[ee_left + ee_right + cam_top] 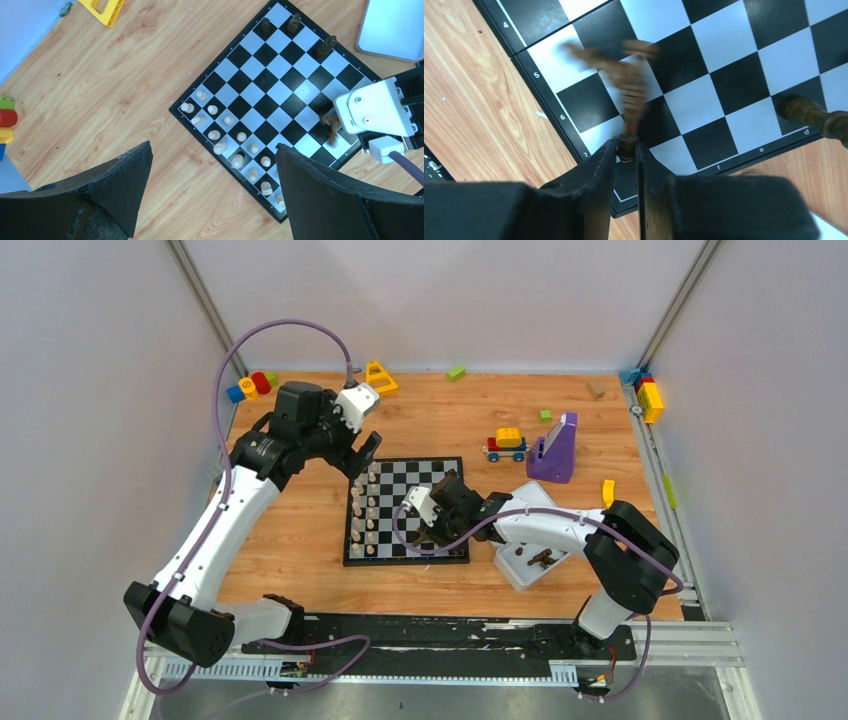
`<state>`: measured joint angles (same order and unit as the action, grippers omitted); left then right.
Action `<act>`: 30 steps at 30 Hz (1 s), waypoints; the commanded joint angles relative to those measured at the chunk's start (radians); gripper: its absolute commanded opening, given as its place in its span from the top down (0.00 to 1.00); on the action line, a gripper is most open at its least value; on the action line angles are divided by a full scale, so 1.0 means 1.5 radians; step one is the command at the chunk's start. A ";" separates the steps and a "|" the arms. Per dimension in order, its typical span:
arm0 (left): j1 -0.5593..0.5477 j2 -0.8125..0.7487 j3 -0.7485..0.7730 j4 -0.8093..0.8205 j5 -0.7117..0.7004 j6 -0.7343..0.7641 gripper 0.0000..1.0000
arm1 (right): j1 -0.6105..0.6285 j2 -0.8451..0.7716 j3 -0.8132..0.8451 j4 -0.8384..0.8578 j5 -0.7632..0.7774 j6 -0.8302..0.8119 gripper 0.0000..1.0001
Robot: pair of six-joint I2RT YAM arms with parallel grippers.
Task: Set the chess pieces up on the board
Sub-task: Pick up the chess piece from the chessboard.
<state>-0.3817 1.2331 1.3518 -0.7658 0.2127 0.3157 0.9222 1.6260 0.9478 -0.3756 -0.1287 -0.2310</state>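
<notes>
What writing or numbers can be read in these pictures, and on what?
"4", "5", "6", "7": printed on the chessboard's black rim, right wrist view.
"d", "e", "f": on the adjoining rim edge.
Any marks on the toy blocks are too small to read.

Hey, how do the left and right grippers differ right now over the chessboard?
The left gripper is wide open and empty; the right gripper is shut on a blurred dark brown piece. The left gripper hangs well above the cream pieces on the board; the right gripper sits low near the opposite edge. Both are black.
</notes>
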 commanded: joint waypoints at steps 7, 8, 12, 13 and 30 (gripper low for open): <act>0.003 -0.026 -0.057 0.046 0.078 0.022 0.00 | -0.058 -0.102 0.046 -0.039 -0.041 -0.069 0.98; 0.003 -0.025 -0.062 0.054 0.101 0.023 0.01 | -0.062 -0.117 0.047 -0.045 -0.060 -0.080 0.99; 0.003 -0.023 -0.100 0.089 0.185 0.042 0.02 | -0.072 -0.170 0.043 -0.072 -0.093 -0.096 1.00; 0.003 -0.023 -0.116 0.098 0.202 0.046 0.02 | -0.080 -0.180 0.039 -0.075 -0.106 -0.094 1.00; -0.012 0.080 -0.218 0.305 0.505 0.130 0.15 | -0.160 -0.178 0.041 -0.062 -0.258 -0.063 1.00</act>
<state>-0.3847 1.3254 1.0595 -0.4179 0.8310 0.4038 0.6971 1.3403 0.9764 -0.4820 -0.4202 -0.3393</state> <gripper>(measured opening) 0.859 0.126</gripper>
